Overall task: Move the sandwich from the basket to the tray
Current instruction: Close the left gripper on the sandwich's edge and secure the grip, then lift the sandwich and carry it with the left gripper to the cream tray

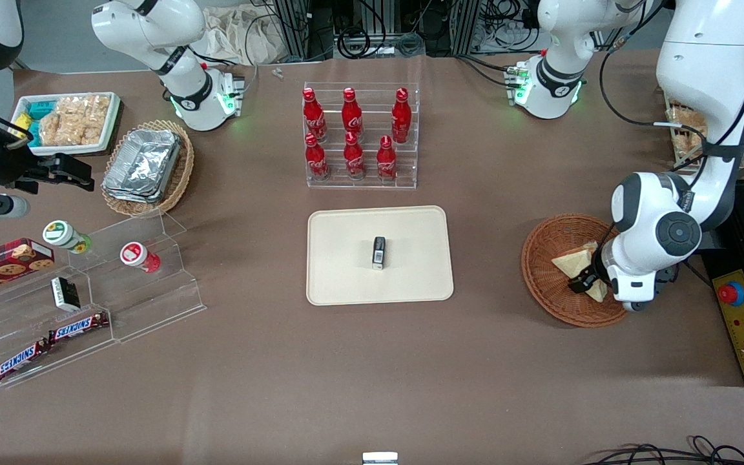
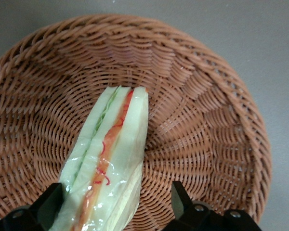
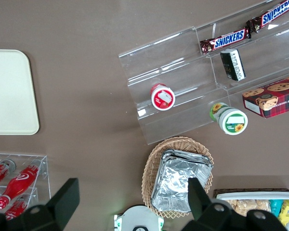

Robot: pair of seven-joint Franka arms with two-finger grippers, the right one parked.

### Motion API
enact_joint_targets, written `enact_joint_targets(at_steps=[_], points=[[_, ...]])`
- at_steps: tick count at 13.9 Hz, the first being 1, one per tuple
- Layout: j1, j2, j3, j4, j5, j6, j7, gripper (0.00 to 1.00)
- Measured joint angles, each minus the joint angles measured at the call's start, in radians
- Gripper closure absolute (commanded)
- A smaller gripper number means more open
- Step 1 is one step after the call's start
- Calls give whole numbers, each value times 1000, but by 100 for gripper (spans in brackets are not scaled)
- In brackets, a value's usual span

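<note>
On brown tabletop (image 1: pixel 346 361) — hand (image 2: pixel 118 204) above basket (image 2: pixel 207 120), fingers spread over sandwich (image 2: pixel 111 163); tray (image 1: pixel 346 284) well apart.

L arm bent low, hand (image 2: pixel 115 211) down, fingers (image 2: pixel 50 204) apart

The working arm's wrist is covering part of the sandwich (image 1: pixel 575 261) and the basket (image 1: pixel 543 284); the gripper (image 1: pixel 584 282) is barely showing.

White glossy arm, black gripper (image 1: pixel 586 282), black cables
</note>
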Motion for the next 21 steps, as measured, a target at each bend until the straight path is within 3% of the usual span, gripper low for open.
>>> enact_joint_targets(at_steps=[8,12,19,20,21], points=[[-2,-44,-4,182,0,-307,0,0],[19,-44,1,76,-52,-145,-13,0],[60,-8,0,-57,-73,86,-13,2],[58,4,-3,-57,-74,99,-13,32],[56,14,-5,-57,-75,110,-13,90]])
